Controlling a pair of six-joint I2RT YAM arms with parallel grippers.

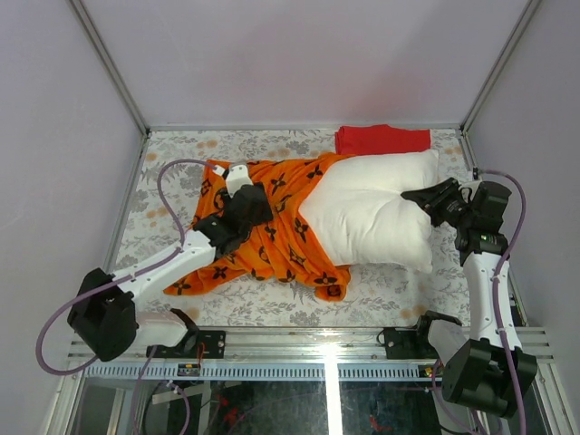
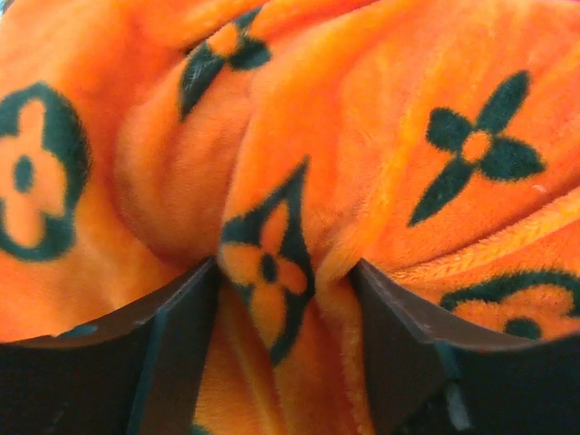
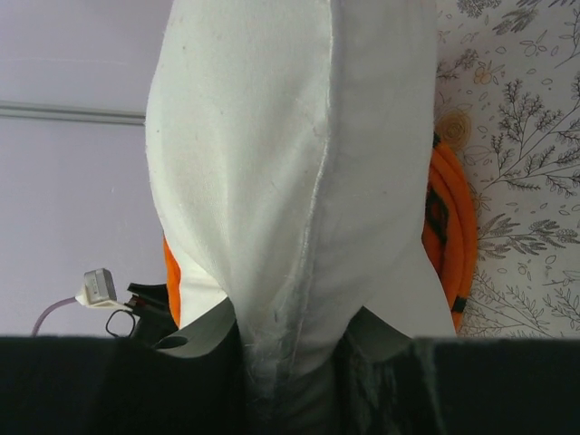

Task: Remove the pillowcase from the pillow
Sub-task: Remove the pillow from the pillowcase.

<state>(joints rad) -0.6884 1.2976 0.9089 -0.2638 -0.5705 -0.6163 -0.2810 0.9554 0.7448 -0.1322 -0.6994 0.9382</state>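
Overhead and wrist views of a two-arm station. The pillow (image 1: 372, 213), plump and white, is held up at its right end over the floral-covered tabletop (image 1: 172, 172) right of centre, its long side running left to right. Most of it is bare. Only its left end is tucked under the pillowcase (image 1: 272, 240), an orange cover with black flower and star motifs that spreads in loose folds across the tabletop left of the pillow. A folded red cloth (image 1: 382, 139) lies at the far edge of the tabletop, touching the pillow's far side.

The left gripper (image 1: 246, 210) is lowered onto the bunched pillowcase near its far edge. In the left wrist view its dark fingers (image 2: 172, 349) stand apart, one on each side of a raised ridge of orange fabric. The ridge bulges between them and shows no pinch.

The right gripper (image 1: 422, 197) reaches in from the right at the pillow's right end. In the right wrist view its fingers (image 3: 204, 331) are clamped on a seamed edge of the white pillow, which narrows into the grip and rises broad beyond it. A curl of orange pillowcase shows past the pillow's right flank, over the floral tabletop.
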